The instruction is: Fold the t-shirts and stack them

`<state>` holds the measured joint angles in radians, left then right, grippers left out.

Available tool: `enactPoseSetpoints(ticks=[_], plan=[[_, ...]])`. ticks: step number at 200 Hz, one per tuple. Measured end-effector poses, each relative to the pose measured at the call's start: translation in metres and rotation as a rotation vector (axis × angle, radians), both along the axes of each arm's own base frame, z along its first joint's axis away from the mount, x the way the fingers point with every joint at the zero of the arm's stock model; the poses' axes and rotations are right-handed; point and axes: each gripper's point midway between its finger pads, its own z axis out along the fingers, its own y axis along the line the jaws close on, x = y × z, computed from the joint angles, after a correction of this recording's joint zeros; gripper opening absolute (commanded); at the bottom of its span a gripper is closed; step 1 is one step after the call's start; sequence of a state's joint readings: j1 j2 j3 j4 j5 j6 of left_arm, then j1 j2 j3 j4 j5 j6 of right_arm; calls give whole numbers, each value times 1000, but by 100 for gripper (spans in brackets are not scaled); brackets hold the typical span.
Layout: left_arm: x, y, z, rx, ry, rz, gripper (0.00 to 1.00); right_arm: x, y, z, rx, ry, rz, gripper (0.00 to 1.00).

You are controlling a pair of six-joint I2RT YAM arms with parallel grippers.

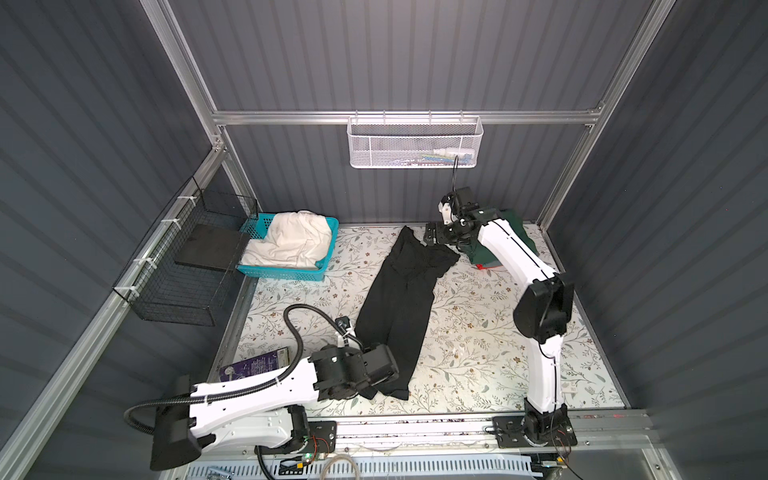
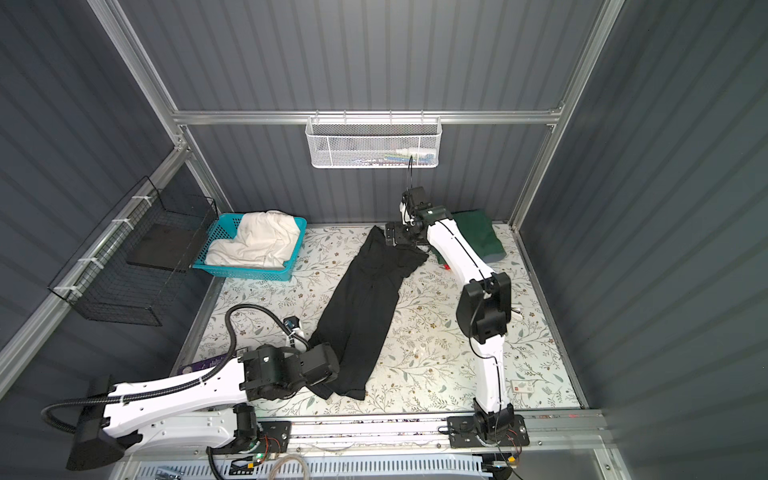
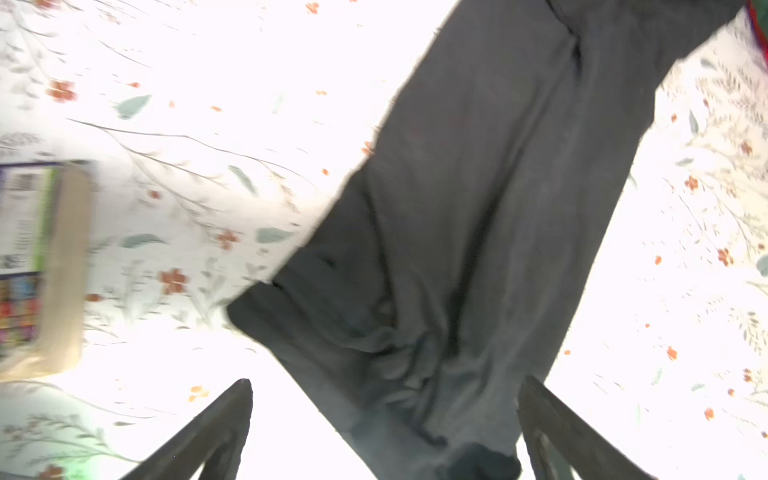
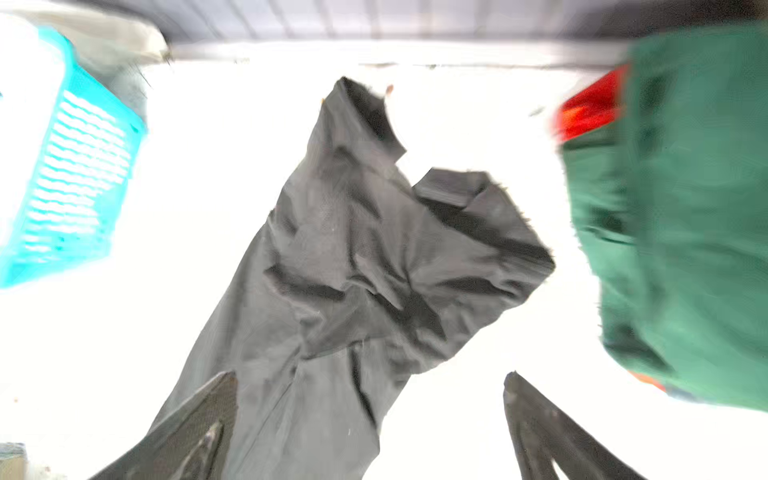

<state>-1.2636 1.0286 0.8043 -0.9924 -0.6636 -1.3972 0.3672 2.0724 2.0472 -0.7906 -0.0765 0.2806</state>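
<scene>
While the black shirt (image 1: 399, 299) lies half-folded mid-frame, left claw (image 3: 386, 379) and right claw (image 4: 370, 374) gape wide, empty. Green shirt (image 2: 478, 235) is stacked upper right; cream-white shirt (image 1: 291, 241) waits unfolded upper left.

We see a turquoise plastic lattice basket (image 1: 286, 272) at the far left corner of the floral-patterned bench (image 1: 478, 332). Beside it, on the left wall, hangs a black wire basket (image 1: 183, 295) with a dark flat slab (image 1: 210, 245) in it. A white mesh basket (image 1: 415, 145) hangs from the rear aluminium rail (image 1: 291, 117). A purple printed box (image 1: 257, 365) lies near the bench's front left edge, and a small white card (image 2: 524, 386) lies front right.
</scene>
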Motion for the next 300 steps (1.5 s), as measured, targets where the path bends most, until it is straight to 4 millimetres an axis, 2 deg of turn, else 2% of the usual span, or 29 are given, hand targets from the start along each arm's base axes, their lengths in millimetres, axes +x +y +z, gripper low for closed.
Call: enactPoseSetpoints(ticks=[8,17,28,38,56,70,98,118,169,197,238,251,268,281,300], plan=[[-1,9,1,-3,-15,8,91,-7,-5,0,-4,-1,-15,54],[-2,16,3,-16,-28,15,86,-15,-10,-8,-10,20,-33,45],[-2,23,5,-30,-43,13,85,-23,-14,-28,-21,66,-59,46],[-3,26,5,-40,-49,12,85,-29,-17,-53,-36,127,-73,48],[-4,29,-1,-27,-46,5,85,-37,-20,-100,-67,231,-92,49],[-3,28,-7,-12,-38,0,85,-41,-21,-128,-85,292,-106,51],[2,29,-21,6,-6,6,85,-38,-22,-159,-109,352,-119,52],[7,27,-24,-11,10,11,85,-21,-22,-170,-116,354,-126,49],[10,14,-35,68,67,-38,85,23,-25,-184,-152,327,-124,47],[15,8,-33,74,66,-42,85,41,-25,-181,-183,287,-88,61],[21,3,-34,96,74,-48,86,50,-20,-176,-210,247,0,74],[24,1,-37,120,81,-56,87,51,-21,-172,-211,239,4,82],[28,0,-45,143,105,-62,86,45,-25,-164,-210,235,6,98],[36,4,-50,111,121,-46,85,25,-33,-152,-199,233,-3,99],[45,17,-49,45,110,-18,85,-19,-48,-116,-151,197,-21,99]])
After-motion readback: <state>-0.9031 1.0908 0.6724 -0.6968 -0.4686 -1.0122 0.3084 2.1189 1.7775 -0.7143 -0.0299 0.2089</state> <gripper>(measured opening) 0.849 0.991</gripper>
